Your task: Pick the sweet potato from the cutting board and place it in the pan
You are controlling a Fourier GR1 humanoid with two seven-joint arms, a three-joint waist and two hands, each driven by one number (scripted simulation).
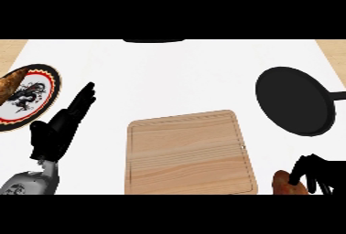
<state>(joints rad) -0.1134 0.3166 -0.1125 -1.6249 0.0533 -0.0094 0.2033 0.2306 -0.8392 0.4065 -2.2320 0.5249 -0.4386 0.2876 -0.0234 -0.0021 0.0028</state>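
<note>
The sweet potato, orange-brown, shows at the lower right just off the cutting board's right edge, with my right hand curled round it. The wooden cutting board lies in the middle of the white counter with nothing on it. The black pan sits at the right, its handle pointing right, beyond my right hand. My left hand rests open at the left, fingers straight and pointing up.
A round plate with a red and black pattern lies at the far left, a brown item on its edge. A dark object shows at the top edge. Wooden strips border the white counter.
</note>
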